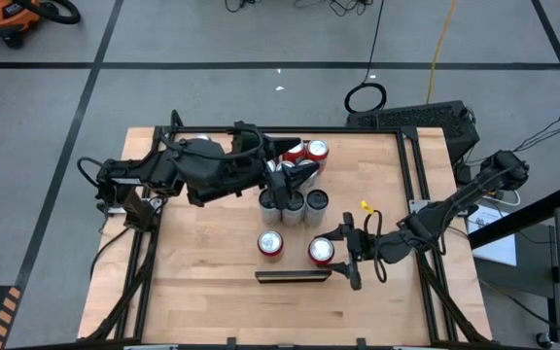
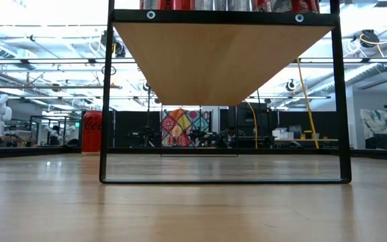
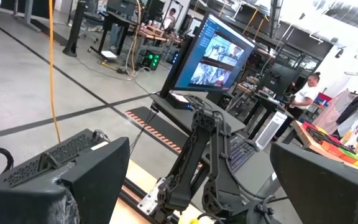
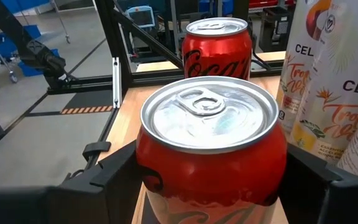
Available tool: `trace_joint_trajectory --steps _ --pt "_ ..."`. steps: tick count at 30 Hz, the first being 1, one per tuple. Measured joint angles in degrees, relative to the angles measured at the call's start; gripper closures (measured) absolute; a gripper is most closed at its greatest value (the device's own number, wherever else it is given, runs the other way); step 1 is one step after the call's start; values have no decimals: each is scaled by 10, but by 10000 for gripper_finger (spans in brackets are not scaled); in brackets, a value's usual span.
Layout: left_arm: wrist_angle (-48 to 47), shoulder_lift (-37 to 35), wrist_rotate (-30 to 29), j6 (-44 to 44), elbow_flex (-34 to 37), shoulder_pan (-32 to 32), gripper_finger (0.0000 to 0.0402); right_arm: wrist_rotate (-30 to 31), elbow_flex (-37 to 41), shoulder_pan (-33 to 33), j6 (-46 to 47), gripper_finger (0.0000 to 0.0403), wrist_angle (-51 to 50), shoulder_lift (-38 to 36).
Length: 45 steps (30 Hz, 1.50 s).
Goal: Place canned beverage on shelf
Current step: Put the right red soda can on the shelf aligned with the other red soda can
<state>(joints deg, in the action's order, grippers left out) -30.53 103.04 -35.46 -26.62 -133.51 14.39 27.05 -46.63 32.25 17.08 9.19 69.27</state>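
Note:
The shelf [image 1: 295, 226] is a pale board raised on a black frame, with a dark strip [image 1: 293, 276] at its near end. The low view shows its underside [image 2: 220, 60]. My right gripper [image 1: 334, 253] is part open around a red can [image 1: 321, 251] at the shelf's near right corner. A second red can [image 1: 270, 243] stands to its left. White cans [image 1: 293, 204] and more red cans [image 1: 311, 152] stand farther back. My left gripper [image 1: 295, 175] hangs open and empty over the white cans. Its fingers [image 3: 73, 180] are wide apart. My right gripper has the red can's side wall [image 4: 154, 180] between its two fingers, a little below the top rim. The fingers come in level from the table's right side. The can stands upright, top up. Its base is hidden.
White Celsius cans [image 4: 328, 81] stand close beside the can between my right fingers, and the second red can [image 4: 216, 43] stands behind it. A small yellow object [image 1: 366, 206] is on the cable loop of my right gripper. The black frame posts [image 2: 103, 101] stand at the shelf's corners.

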Motion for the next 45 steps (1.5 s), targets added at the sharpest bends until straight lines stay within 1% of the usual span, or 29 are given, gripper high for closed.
trace_joint_trajectory --steps 8,12,15,22,27,30,34,40,42,45 --pt "0 0 0 6 0 0 8 3 -1 0 -1 133 9 16" --pt "0 0 0 15 0 0 8 3 -2 0 -17 130 9 20" --pt "0 0 0 18 0 0 8 3 -2 0 -27 114 6 21" --pt "0 0 4 19 0 0 8 0 2 0 -30 53 -14 23" --pt "-10 0 7 20 0 3 8 0 0 0 -30 43 -20 -9" --pt "-28 0 7 20 0 4 8 0 1 0 -24 42 -52 -39" --pt "-36 1 9 29 0 9 8 -4 0 0 16 42 -115 -97" --pt "-35 1 15 30 0 12 8 -77 0 1 76 42 -191 -181" --pt "-35 1 24 30 0 11 8 -92 0 2 98 43 -218 -194" --pt "-36 1 40 31 0 11 8 -96 0 3 126 56 -240 -196"
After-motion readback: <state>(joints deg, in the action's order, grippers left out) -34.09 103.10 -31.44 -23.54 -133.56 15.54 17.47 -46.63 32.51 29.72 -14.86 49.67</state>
